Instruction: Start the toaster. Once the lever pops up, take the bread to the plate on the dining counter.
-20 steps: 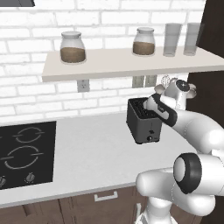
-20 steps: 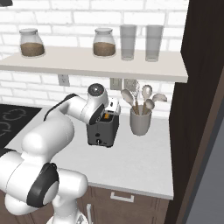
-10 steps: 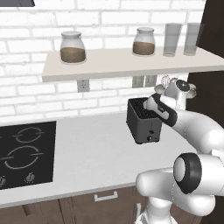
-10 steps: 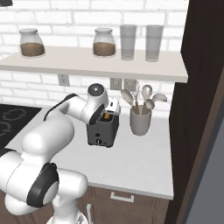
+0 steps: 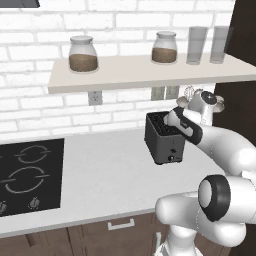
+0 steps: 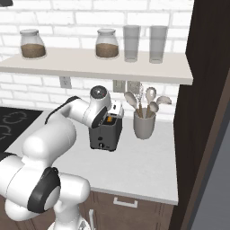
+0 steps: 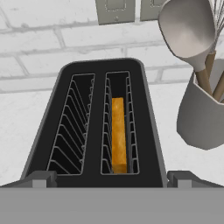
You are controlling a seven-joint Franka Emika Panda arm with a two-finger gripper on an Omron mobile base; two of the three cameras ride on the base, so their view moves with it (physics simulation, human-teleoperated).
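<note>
The dark toaster [image 5: 165, 144] [image 6: 104, 135] [image 7: 101, 66] stands on the grey countertop near the brick wall. Seen from above in the hand view, the bread [image 7: 118, 135] sits low in its right slot, golden edge up; the left slot holds nothing. An orange bit of the bread [image 6: 110, 120] also peeks out in the right base view. My gripper [image 5: 173, 118] [image 6: 113, 112] [image 7: 111, 180] hovers just over the toaster's top, open, its fingertips [image 7: 40, 178] spread less wide than the toaster and holding nothing. The plate and the dining counter are out of view.
A grey crock of wooden spoons [image 6: 144, 125] [image 7: 202, 118] stands close to the toaster's right. A shelf [image 5: 150, 70] with jars and glasses hangs above. The black cooktop [image 5: 25, 170] lies to the left; a dark tall cabinet [image 6: 206, 112] bounds the right.
</note>
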